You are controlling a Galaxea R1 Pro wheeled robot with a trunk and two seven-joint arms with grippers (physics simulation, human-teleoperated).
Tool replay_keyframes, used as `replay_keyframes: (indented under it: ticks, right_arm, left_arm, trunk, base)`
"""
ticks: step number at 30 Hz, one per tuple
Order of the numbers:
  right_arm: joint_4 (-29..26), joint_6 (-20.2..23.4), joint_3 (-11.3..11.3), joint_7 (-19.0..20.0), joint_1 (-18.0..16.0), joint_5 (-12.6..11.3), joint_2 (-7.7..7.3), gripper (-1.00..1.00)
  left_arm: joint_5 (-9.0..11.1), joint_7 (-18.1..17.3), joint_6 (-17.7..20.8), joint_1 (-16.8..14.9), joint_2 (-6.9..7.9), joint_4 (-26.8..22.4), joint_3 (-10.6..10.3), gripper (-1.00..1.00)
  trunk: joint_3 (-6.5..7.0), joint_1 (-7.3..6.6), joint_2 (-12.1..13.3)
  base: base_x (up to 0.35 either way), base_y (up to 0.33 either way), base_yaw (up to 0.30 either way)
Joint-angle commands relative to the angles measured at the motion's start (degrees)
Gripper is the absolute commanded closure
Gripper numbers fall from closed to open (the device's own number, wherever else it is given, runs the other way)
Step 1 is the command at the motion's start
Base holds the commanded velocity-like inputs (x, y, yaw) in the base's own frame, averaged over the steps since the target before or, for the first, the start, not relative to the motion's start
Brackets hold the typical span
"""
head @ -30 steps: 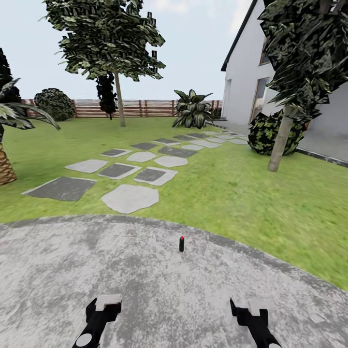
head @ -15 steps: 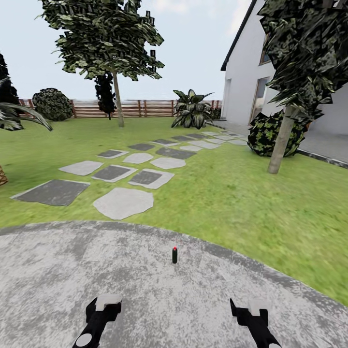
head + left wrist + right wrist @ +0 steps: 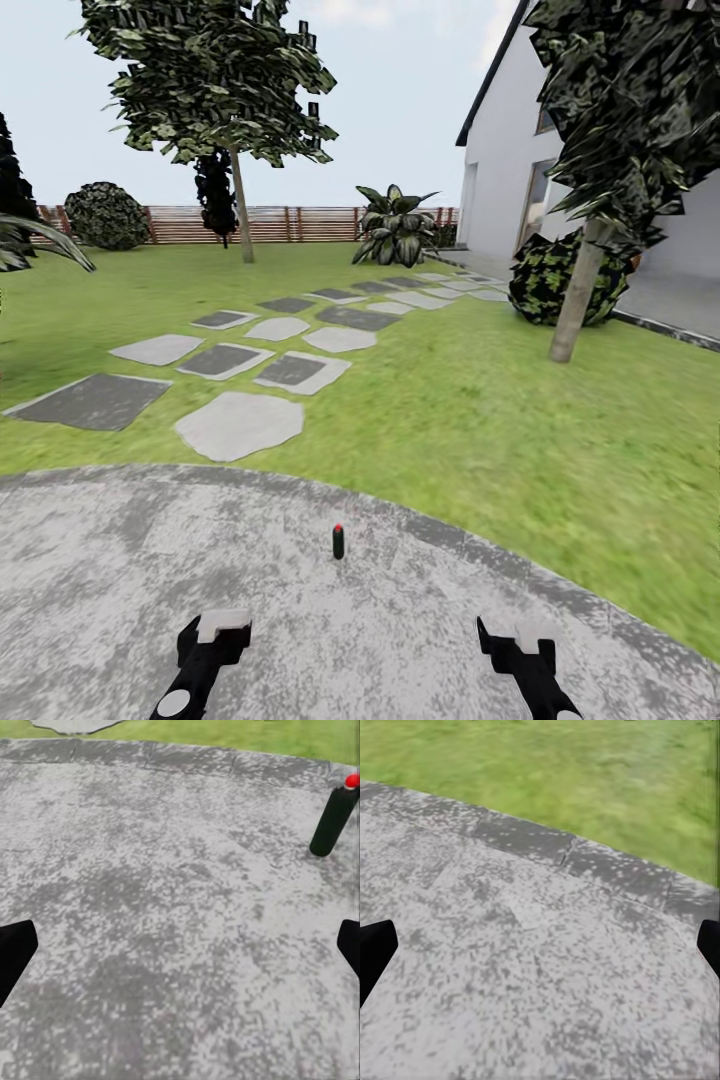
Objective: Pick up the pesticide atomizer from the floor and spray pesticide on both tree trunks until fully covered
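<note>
The pesticide atomizer (image 3: 338,542), a small dark bottle with a red cap, stands upright on the grey patio ahead of me, between my two arms. The left wrist view has the atomizer (image 3: 332,817) off to one side, well beyond the fingers. My left gripper (image 3: 213,632) (image 3: 180,952) and right gripper (image 3: 515,637) (image 3: 540,952) hang low over the paving, both open and empty. One tree's trunk (image 3: 241,205) rises far back on the lawn at the left. The other tree's trunk (image 3: 578,295) leans at the right, near the house.
The round patio (image 3: 120,570) ends at a curved edge, with lawn (image 3: 480,420) beyond. Stepping stones (image 3: 240,424) run across the grass toward the white house (image 3: 505,170). A shrub (image 3: 545,280) sits behind the right trunk. A wooden fence (image 3: 300,224) closes the back.
The whole view has shifted as I roll forward and turn. The atomizer now sits lower and further left in the head view, nearer to me. The arms have held their pose.
</note>
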Motion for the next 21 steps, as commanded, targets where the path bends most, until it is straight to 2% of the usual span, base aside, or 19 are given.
replay_keyframes:
  ticks: [1,6,13,21]
  right_arm:
    - [0.0,0.0,0.0,-0.01,0.0,0.0,0.0,-1.0]
    - [0.0,0.0,0.0,-0.02,0.0,0.0,0.0,-1.0]
    - [0.0,0.04,0.03,-0.02,0.0,0.0,0.04,-1.0]
    - [-0.08,0.01,-0.08,-0.02,0.0,-0.08,0.06,-1.0]
  left_arm:
    - [0.0,0.0,0.0,0.0,0.0,0.0,0.0,-1.0]
    - [0.0,0.0,0.0,0.0,-0.05,0.0,0.0,-1.0]
    - [0.02,0.0,-0.14,0.0,-0.01,0.0,0.03,-1.0]
    - [0.03,0.0,-0.21,0.0,-0.31,0.0,0.0,-1.0]
  trunk:
    - [0.0,0.0,0.0]
    - [0.0,0.0,0.0]
    - [0.0,0.0,0.0]
    - [0.0,0.0,0.0]
  base:
    - [0.109,-0.263,0.073]
    - [0.114,-0.263,0.189]
    - [0.135,-0.257,0.04]
    - [0.029,-0.034,0.001]
